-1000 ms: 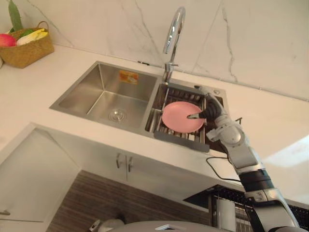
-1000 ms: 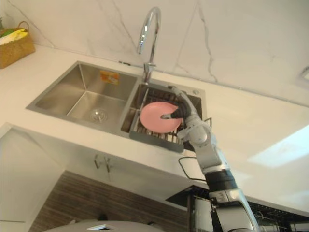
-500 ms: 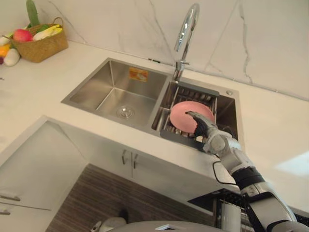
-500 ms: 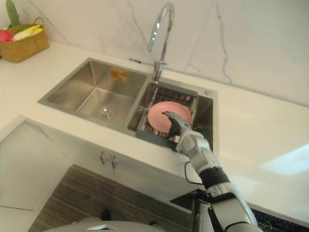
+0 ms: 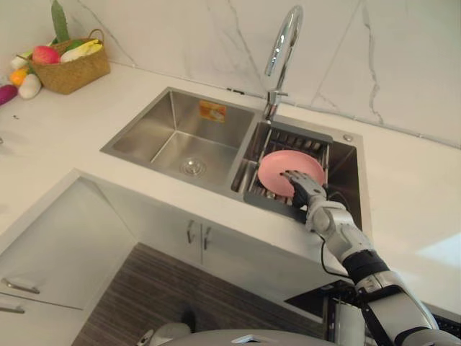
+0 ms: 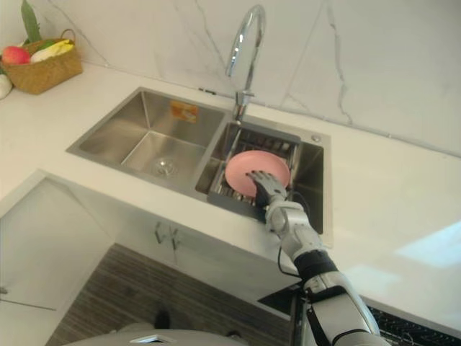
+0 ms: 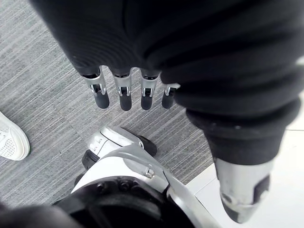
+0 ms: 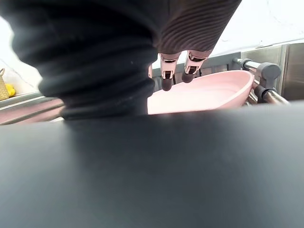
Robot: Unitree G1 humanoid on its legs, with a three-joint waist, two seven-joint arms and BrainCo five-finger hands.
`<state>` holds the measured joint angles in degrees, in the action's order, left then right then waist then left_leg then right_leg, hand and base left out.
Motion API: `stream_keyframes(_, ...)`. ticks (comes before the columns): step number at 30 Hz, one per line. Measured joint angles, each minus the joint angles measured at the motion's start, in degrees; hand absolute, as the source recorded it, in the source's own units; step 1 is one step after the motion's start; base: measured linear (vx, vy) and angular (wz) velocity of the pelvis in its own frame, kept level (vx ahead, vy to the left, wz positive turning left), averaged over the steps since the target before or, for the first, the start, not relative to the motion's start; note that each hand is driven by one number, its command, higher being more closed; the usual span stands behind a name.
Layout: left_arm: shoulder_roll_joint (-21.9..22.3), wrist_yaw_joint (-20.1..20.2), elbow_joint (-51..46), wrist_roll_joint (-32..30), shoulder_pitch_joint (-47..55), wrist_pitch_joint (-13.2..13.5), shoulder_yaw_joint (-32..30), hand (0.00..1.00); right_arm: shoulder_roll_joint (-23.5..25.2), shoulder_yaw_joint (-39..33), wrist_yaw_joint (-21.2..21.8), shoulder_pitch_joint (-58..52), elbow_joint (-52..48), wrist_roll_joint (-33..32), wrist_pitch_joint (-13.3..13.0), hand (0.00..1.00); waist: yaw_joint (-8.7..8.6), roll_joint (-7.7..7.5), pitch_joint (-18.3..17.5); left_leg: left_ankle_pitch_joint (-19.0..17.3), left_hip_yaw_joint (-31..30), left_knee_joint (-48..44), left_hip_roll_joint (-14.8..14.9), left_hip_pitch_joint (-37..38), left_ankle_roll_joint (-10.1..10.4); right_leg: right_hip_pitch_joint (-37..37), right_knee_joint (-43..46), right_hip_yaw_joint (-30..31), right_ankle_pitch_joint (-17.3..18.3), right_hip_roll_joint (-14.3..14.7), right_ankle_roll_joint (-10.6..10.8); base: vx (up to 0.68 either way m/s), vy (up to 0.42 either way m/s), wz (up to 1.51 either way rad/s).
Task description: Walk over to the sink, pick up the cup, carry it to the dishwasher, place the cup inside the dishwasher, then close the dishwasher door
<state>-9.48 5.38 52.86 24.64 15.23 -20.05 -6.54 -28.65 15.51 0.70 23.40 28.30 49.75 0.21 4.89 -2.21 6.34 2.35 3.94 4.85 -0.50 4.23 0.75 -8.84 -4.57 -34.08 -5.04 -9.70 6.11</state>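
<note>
— What has been moved since a second ago?
— The right hand (image 5: 304, 189) has been brought from the right rim of the pink plate (image 5: 277, 166) to its near edge. Its fingers are held straight and spread over the plate, with nothing gripped.
— Where is the plate found?
— It is laid on the rack (image 5: 317, 146) in the right basin of the sink (image 5: 173, 137).
— And the left hand (image 7: 123, 92)?
— It is seen hanging over the floor (image 7: 38, 95), fingers relaxed and empty.

Shallow round pink dish (image 5: 283, 166), not cup-shaped, empty, lies rim-up in the metal rack (image 5: 277, 139) of the steel sink (image 5: 173, 137), right basin. It sits just ahead of and under the right hand (image 5: 307, 193), whose straight fingers reach over its near rim; contact unclear.
</note>
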Motion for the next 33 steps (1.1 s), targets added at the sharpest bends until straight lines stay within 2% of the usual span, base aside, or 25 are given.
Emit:
stream_keyframes(4,0.0,0.2,0.0,0.0,0.0,0.0,0.0,0.0,0.0,0.3,-0.7,0.7,0.7,4.0,0.0,0.0,0.04,-0.03,0.0,0.0,0.0,0.0,0.0,0.0,0.0,-0.1,0.0,-0.1,-0.1,0.0,0.0,0.0,0.003,0.01)
stream_keyframes(8,-0.4,0.6,0.0,-0.1,0.1,0.0,0.4,0.0,-0.1,2.4,-4.2,1.9,2.2,8.9,0.0,0.0,-0.1,-0.26,0.1,0.0,0.0,0.0,0.0,0.0,0.0,-0.1,0.0,0.0,-0.1,0.0,0.0,0.0,0.0,0.0)
stream_keyframes(12,-0.6,0.9,0.0,-0.1,0.1,0.0,0.6,0.0,-0.1,2.4,-7.3,1.9,3.3,9.2,0.1,0.0,0.03,-0.48,0.2,0.0,0.0,0.0,-0.1,0.0,0.0,-0.1,0.0,0.0,-0.2,0.0,-0.1,0.0,0.0,0.0)
stream_keyframes(19,-1.2,0.9,0.1,-0.1,0.0,0.0,2.2,0.0,-0.1,2.5,-7.6,2.3,6.0,11.6,0.1,0.0,0.25,-0.77,0.2,0.2,-0.8,0.0,-0.2,0.1,0.1,-0.6,0.0,-0.8,0.1,-0.1,0.0,0.0,0.0,0.05)
stream_keyframes(20,-1.2,1.0,0.1,-0.1,0.0,0.0,2.2,0.0,-0.1,2.5,-7.6,2.7,7.1,11.6,0.3,1.0,0.37,-0.91,0.4,0.2,-0.9,0.0,-0.2,0.3,0.1,-0.9,0.0,-1.0,0.3,-0.2,-0.1,0.0,0.005,0.06)
stream_keyframes(29,-1.3,1.2,0.7,-0.1,0.1,0.1,2.3,0.0,-0.1,2.5,-7.8,3.0,8.9,11.5,1.2,1.0,1.1,-0.82,0.8,-0.1,-0.9,0.0,-0.3,0.4,-0.2,-1.1,0.0,-1.1,0.4,-0.2,0.0,0.0,0.0,0.0)
stream_keyframes(33,-1.3,1.2,0.8,-0.2,0.1,0.2,2.3,0.0,-0.1,3.0,-9.7,3.0,9.2,11.6,1.2,1.0,1.09,-0.92,0.8,-0.1,-0.8,0.0,-0.3,0.4,-0.2,-1.1,0.0,-1.1,0.4,-0.2,0.0,0.0,0.0,0.0)
